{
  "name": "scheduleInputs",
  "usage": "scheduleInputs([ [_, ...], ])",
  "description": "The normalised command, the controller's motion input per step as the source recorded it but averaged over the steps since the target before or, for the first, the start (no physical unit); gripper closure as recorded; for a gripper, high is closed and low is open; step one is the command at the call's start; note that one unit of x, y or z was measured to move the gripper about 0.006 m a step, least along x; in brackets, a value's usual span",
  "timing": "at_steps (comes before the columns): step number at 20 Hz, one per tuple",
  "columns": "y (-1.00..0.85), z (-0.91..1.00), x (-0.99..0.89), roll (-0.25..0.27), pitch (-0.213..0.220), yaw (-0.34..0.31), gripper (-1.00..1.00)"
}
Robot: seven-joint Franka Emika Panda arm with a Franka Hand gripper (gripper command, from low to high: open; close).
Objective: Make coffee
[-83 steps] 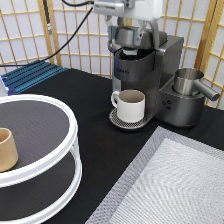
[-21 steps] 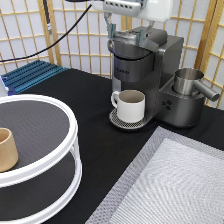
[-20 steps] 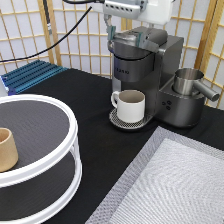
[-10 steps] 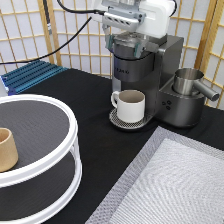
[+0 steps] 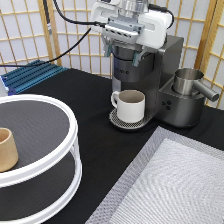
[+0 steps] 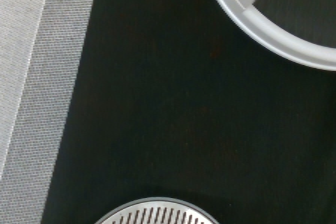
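Pod: not visible in either view; I cannot tell where it is.
Claw (image 5: 121, 55): at the exterior view's top, right over the brewer's head; its two grey fingers hang apart with nothing seen between them.
Brewer (image 5: 165, 65): dark grey, at the exterior view's top right; its lid area is hidden by the hand, perhaps closed.
Mug (image 5: 129, 105): cream-white, upright on the round drip grate (image 5: 118, 120) beneath the brewer's spout, handle toward the exterior view's left.
Steel jug (image 5: 189, 82): sits on the brewer's right-hand side.
Worktop (image 5: 90, 107): black cloth, with a grey woven mat (image 5: 175, 185) at the bottom right.
Rack (image 5: 35, 150): white, round, two tiers, at the left; a tan cup (image 5: 7, 149) stands on its upper tier.
Room: paper-and-wood screens behind; a blue ribbed tray (image 5: 30, 75) at the left edge.
Wrist view: black cloth, mat edge (image 6: 30, 100), rack rim (image 6: 277, 35), grate (image 6: 154, 212).
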Motion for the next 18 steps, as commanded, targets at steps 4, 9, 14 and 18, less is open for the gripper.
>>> scheduleInputs([
  [4, -0.78, -0.65, 0.21, 0.127, 0.093, 0.07, -1.0],
  [9, -0.77, -0.95, 0.06, 0.081, 0.043, 0.0, -1.0],
  [14, 0.56, -0.96, -0.01, -0.05, 0.065, -0.047, -1.0],
  [18, 0.01, 0.64, -0.08, 0.018, 0.089, 0.007, -1.0],
])
